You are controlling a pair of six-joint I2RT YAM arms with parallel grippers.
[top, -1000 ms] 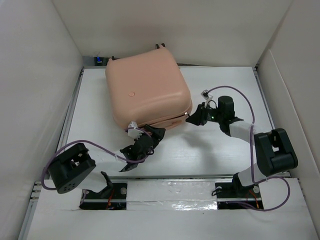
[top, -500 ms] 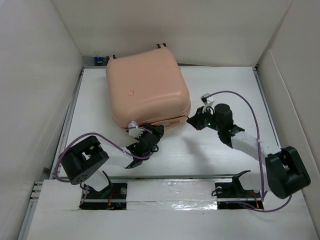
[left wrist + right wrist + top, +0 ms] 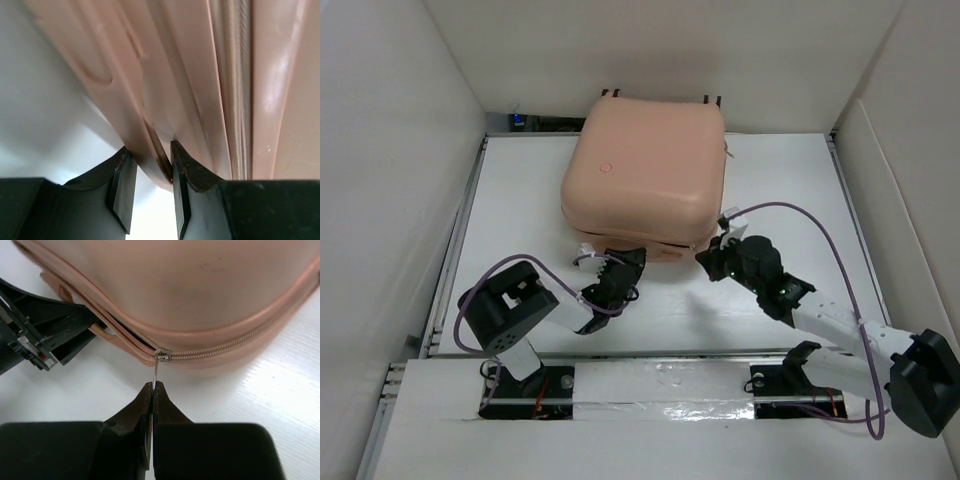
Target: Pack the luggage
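The peach-pink luggage (image 3: 645, 165) lies flat at the back middle of the table with its lid down. My left gripper (image 3: 620, 264) is at its near edge. In the left wrist view the left gripper (image 3: 150, 149) is shut on a thin pink lip of the luggage (image 3: 165, 85). My right gripper (image 3: 708, 258) is at the near right corner. In the right wrist view the right gripper (image 3: 152, 386) is shut on the metal zipper pull (image 3: 157, 371). The slider (image 3: 162, 355) sits on the seam, which is closed to its right and gapes to its left.
White walls enclose the table on the left, back and right. The left arm's fingers (image 3: 47, 335) show beside the luggage in the right wrist view. Purple cables loop from both arms. A rail (image 3: 660, 385) runs along the near edge.
The luggage has turned and shifted to the right. Both grippers have closed on its near edge, and the right arm has stretched out lower.
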